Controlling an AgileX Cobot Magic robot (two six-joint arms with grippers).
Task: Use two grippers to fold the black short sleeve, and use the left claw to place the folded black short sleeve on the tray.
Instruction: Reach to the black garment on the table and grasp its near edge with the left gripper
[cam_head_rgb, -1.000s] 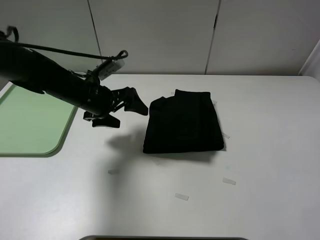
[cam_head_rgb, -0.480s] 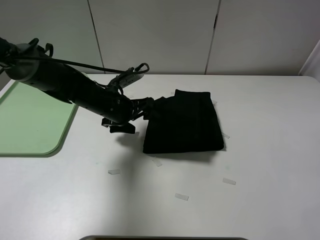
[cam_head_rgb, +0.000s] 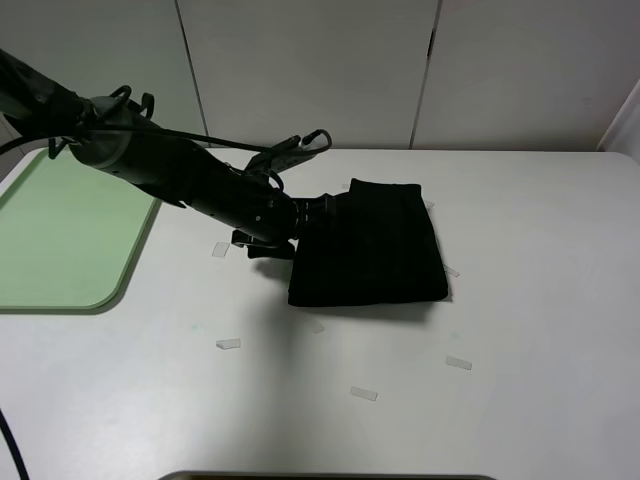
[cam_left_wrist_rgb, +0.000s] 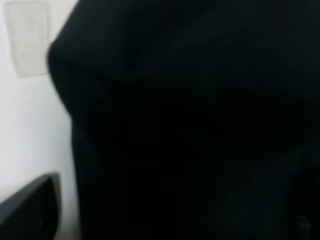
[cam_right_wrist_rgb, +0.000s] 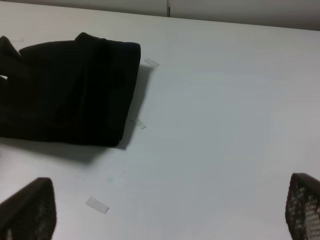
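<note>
The black short sleeve (cam_head_rgb: 370, 245) lies folded into a compact rectangle at the middle of the white table; no lettering shows. My left claw (cam_head_rgb: 300, 226) has reached across to the garment's left edge and stands open, its jaws straddling that edge. In the left wrist view the black cloth (cam_left_wrist_rgb: 200, 125) fills almost the whole picture, with one fingertip (cam_left_wrist_rgb: 30, 210) beside it over bare table. The right gripper (cam_right_wrist_rgb: 167, 202) is open and empty, well back from the shirt (cam_right_wrist_rgb: 70, 95). The pale green tray (cam_head_rgb: 60, 240) sits at the table's left edge, with nothing on it.
Small pale paper scraps lie around the shirt: one (cam_head_rgb: 229, 343) at front left, one (cam_head_rgb: 363, 393) at the front, one (cam_head_rgb: 458, 362) at front right. Another (cam_head_rgb: 220, 249) sits under the left arm. A loose black cable loops above that arm's wrist.
The left arm has swung right, from the gap between tray and shirt to the shirt's left edge, and its claw now straddles that edge. The shirt has barely shifted.
</note>
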